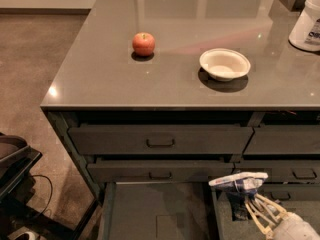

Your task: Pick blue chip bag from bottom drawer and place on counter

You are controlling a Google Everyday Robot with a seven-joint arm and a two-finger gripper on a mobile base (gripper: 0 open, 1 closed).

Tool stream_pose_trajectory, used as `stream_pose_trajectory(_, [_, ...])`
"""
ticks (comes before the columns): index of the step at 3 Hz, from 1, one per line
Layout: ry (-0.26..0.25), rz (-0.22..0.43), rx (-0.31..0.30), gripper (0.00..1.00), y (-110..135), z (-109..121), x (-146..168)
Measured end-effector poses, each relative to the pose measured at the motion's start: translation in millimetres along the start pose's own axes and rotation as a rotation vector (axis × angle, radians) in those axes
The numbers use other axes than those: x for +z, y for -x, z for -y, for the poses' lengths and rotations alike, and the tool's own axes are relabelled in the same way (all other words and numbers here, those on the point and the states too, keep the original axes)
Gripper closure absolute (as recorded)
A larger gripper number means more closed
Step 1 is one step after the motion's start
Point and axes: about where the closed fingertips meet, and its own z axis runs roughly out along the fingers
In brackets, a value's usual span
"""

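Note:
The blue chip bag [239, 180], crinkled blue and white foil, sits at the tips of my gripper [246, 198] at the lower right. The pale fingers [258, 213] reach up from the bottom right corner and close on the bag's lower edge. The bag hangs over the right wall of the open bottom drawer [160, 211], whose flat grey floor shows below the drawer fronts. The glossy grey counter [165, 79] fills the upper part of the view, well above the bag.
On the counter stand a red apple [143, 43], a white bowl [224, 64] and a white tub [308, 21] at the far right. Two closed drawer fronts with dark handles [160, 142] sit above the open drawer. Dark equipment [15, 159] is at the left.

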Motion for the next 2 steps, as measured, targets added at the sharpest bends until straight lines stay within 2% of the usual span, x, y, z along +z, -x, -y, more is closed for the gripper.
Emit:
stream_pose_trajectory(1, [0.073,-0.012,-0.108,1.0,72.2,10.4,-8.5])
stream_pose_trajectory(2, [0.099,-0.061,-0.168,1.0,86.5,13.4,-6.7])
